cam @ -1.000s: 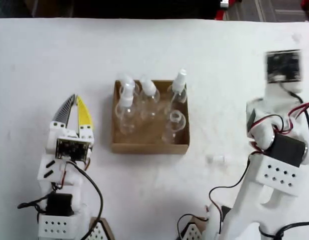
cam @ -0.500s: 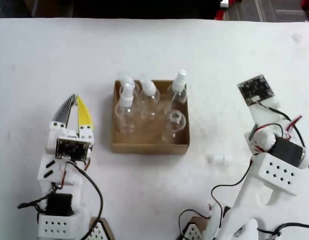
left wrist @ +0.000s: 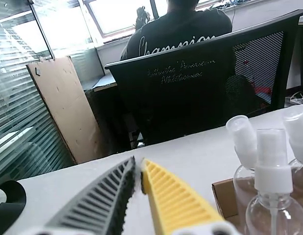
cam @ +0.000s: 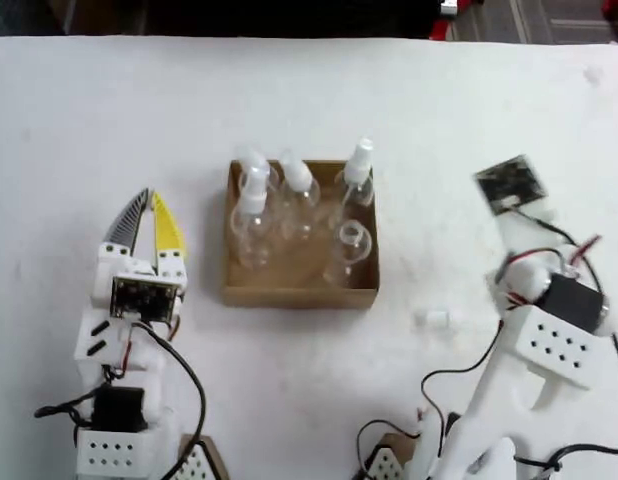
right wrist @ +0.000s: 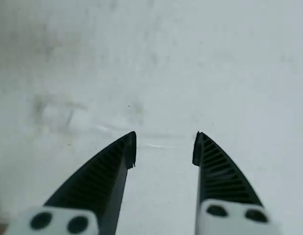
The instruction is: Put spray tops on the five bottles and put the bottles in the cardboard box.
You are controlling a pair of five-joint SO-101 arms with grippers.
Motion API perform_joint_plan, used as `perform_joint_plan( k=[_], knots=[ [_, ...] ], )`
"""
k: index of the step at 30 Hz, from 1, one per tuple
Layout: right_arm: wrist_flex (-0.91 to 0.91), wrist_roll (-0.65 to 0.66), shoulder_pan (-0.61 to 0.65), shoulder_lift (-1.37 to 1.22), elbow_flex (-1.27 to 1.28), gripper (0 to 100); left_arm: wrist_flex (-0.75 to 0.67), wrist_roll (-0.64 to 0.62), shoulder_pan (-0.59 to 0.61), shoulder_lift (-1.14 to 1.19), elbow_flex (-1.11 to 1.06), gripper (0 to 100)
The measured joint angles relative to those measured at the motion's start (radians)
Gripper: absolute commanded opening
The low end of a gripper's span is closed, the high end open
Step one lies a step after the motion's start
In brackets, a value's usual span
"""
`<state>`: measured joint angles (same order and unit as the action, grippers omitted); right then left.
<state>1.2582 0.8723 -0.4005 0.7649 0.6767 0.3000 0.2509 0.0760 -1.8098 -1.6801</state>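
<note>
Right gripper (right wrist: pixel 164 147) spread wide over the bare table (right wrist: pixel 156 58) — left gripper (cam: pixel 149 200) closed beside the cardboard box (cam: pixel 299 297).
Right arm (cam: pixel 549 340) has swung inward since a second ago; the box keeps five bottles (cam: pixel 254 215), one uncapped — a loose spray top (cam: pixel 437 319) lies outside, near it.

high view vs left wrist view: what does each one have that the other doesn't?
High view: the whole brown cardboard box, the clear plastic bottle without a top in its front right corner, a small white piece on the white table, likely the last spray top, and the right arm.
Left wrist view: a black mesh office chair, a brown board leaning behind the table, window blinds.
Both: the left gripper, its grey and yellow fingers together, and clear bottles with white spray tops in the box.
</note>
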Motion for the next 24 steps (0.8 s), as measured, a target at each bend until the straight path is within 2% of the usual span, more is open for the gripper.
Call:
perform_joint_plan(
  k=[6,10,12,18,24],
  knots=[
    [0.097,0.0,0.144,0.0,0.0,17.0,0.0,0.0,0.0,0.0,0.0,2],
    [0.11,0.026,0.167,0.002,0.002,17.0,0.0,0.0,0.002,0.0,0.0,2],
    [0.118,0.12,0.172,0.002,0.04,17.0,0.0,0.0,0.002,0.0,0.0,2],
    [0.071,0.511,0.183,0.002,0.259,17.3,0.0,0.0,0.002,0.0,0.0,2],
    [-0.02,0.563,0.216,0.002,0.339,17.3,0.0,0.0,0.002,0.0,0.0,2]
  ],
)
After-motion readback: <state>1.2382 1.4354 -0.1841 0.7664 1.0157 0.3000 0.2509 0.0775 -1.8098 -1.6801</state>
